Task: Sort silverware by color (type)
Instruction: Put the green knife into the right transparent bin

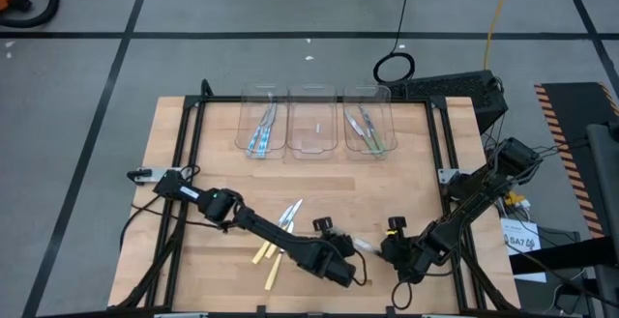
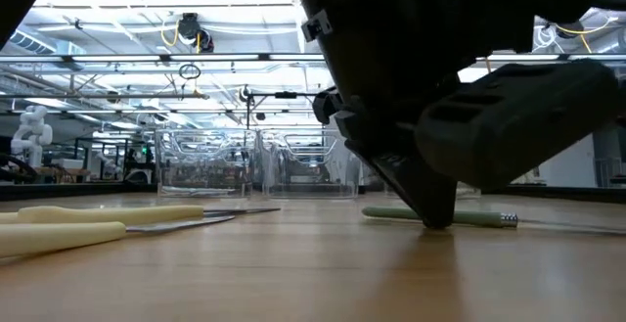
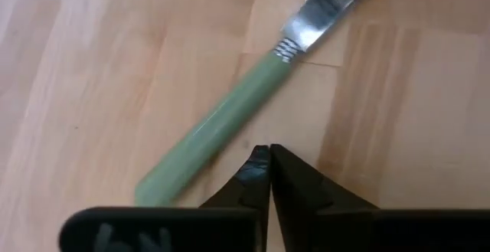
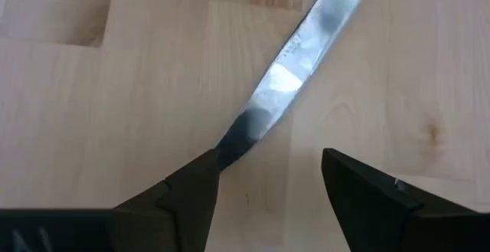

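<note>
A green-handled knife [image 3: 222, 122] [image 1: 365, 246] lies flat on the wooden table [image 1: 193, 163] near its front edge, between my two grippers. My left gripper [image 3: 265, 160] is shut with nothing between its fingers. Its tips come down just beside the green handle [image 2: 469, 217], on its near side. My right gripper [image 4: 268, 175] is open over the knife's silvery blade [image 4: 298, 68], whose tip ends at one finger [image 4: 200, 181]. Pale yellow silverware [image 1: 274, 260] lies left of the left arm. My left gripper's shut fingertips [image 2: 437, 216] point steeply down at the table right beside the knife's green handle; whether they touch the handle I cannot tell. My right gripper's one finger stands at the blade's tip [image 4: 230, 141]; whether it touches I cannot tell.
Three clear bins stand in a row at the table's far side: the left one [image 1: 261, 125] holds blue-handled pieces, the right one [image 1: 369, 125] green-handled ones, the middle one [image 1: 312, 115] shows almost nothing. Yellow-handled pieces [image 2: 98, 214] lie at the near left.
</note>
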You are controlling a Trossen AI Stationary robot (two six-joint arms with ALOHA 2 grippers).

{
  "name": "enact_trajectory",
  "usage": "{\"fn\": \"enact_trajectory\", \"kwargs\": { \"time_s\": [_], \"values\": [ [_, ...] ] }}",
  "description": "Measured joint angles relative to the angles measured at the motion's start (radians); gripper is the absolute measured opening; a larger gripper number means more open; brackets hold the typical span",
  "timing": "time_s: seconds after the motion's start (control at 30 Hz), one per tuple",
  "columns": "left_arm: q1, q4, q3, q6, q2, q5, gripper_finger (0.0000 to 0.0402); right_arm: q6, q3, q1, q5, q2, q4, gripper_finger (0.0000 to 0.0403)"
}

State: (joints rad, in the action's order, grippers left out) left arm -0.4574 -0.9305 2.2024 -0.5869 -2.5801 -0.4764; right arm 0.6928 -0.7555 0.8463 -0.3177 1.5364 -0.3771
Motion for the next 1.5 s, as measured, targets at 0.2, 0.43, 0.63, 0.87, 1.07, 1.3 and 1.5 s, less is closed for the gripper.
{"fn": "enact_trajectory", "kwargs": {
  "time_s": [0.2, 0.43, 0.63, 0.87, 1.07, 1.3, 1.5],
  "values": [
    [-0.006, -0.017, 0.046, 0.002, -0.005, 0.039, 0.0006, -0.002, 0.0, 0.0, -0.016, 0.0, 0.0, 0.0224],
    [-0.014, -0.048, 0.152, 0.08, 0.003, 0.033, 0.002, -0.032, 0.0, -0.003, -0.142, 0.0, 0.001, 0.0224],
    [-0.001, -0.118, 0.15, 0.103, 0.011, -0.083, 0.0028, -0.06, 0.0, -0.003, -0.069, 0.027, 0.09, 0.0224],
    [0.019, -0.115, 0.15, 0.095, 0.008, -0.092, 0.0029, -0.1, -0.004, -0.025, -0.05, 0.109, 0.143, 0.0224],
    [0.02, -0.115, 0.15, 0.094, 0.008, -0.094, 0.0029, -0.146, -0.004, -0.035, -0.013, 0.128, 0.13, 0.0219],
    [0.013, -0.113, 0.15, 0.077, 0.008, -0.049, 0.0029, -0.275, -0.003, -0.031, 0.027, 0.13, 0.167, 0.0169],
    [0.002, -0.113, 0.151, 0.069, 0.008, -0.048, 0.0029, -0.29, -0.002, -0.039, 0.032, 0.131, 0.145, 0.0115]
  ]
}}
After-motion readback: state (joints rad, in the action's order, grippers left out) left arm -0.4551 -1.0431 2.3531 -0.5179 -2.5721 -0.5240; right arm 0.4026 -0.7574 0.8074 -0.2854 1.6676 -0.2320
